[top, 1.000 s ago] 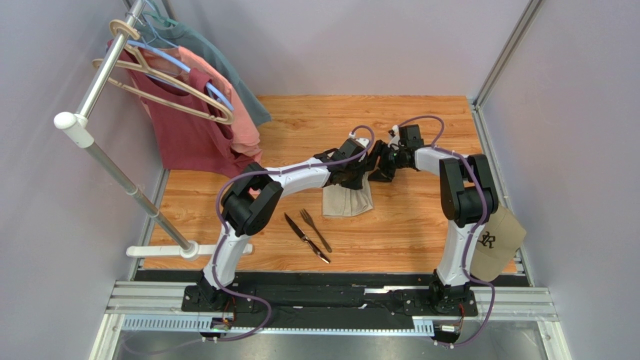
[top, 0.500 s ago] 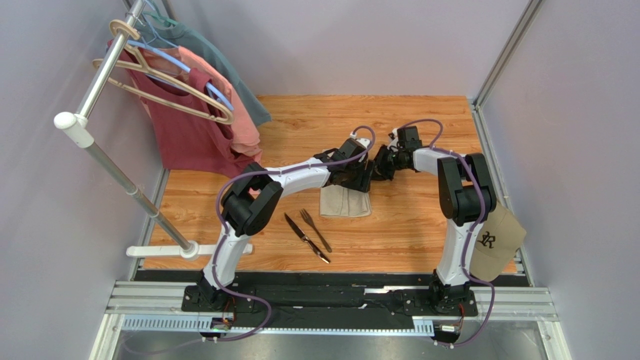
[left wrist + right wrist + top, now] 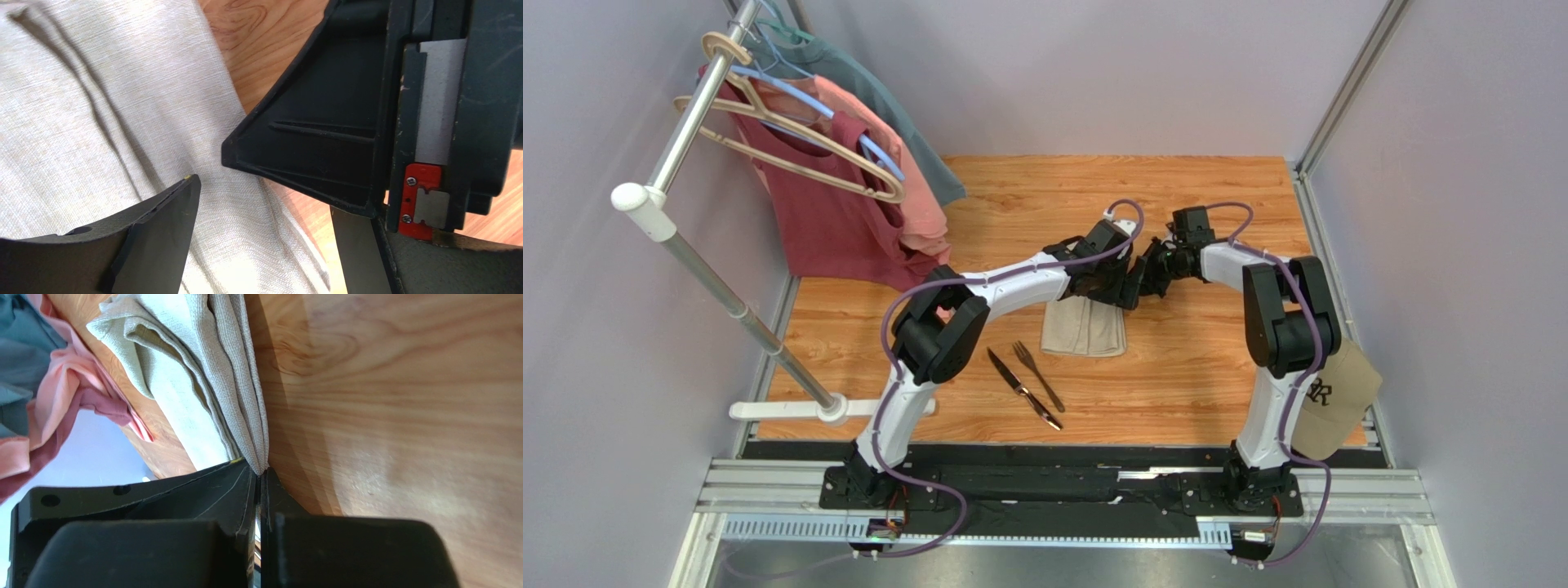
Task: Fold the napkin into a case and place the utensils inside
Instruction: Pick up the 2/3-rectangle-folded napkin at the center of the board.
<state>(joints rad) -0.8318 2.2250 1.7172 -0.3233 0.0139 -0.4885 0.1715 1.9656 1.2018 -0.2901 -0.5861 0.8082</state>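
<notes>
The napkin (image 3: 1084, 328) lies folded into a beige rectangle on the wooden table, and it fills the left wrist view (image 3: 92, 104). My left gripper (image 3: 1122, 294) hovers open over its far right corner, fingers (image 3: 153, 239) spread with cloth and bare wood between them. My right gripper (image 3: 1140, 284) meets it from the right, shut on the napkin's folded edge (image 3: 245, 404), which is pinched at the tips (image 3: 261, 474). The right gripper's black body (image 3: 344, 141) crowds the left wrist view. The fork (image 3: 1038, 374) and knife (image 3: 1022, 387) lie side by side, near and left of the napkin.
A clothes rack (image 3: 707, 245) with red and pink shirts (image 3: 842, 208) on hangers stands at the left. A tan cap (image 3: 1333, 392) hangs by the right arm's base. Grey walls close the table's back and sides.
My left gripper opened and let go of the napkin. My right gripper closed on the napkin's edge. The cloth settled lower and flatter on the table.
</notes>
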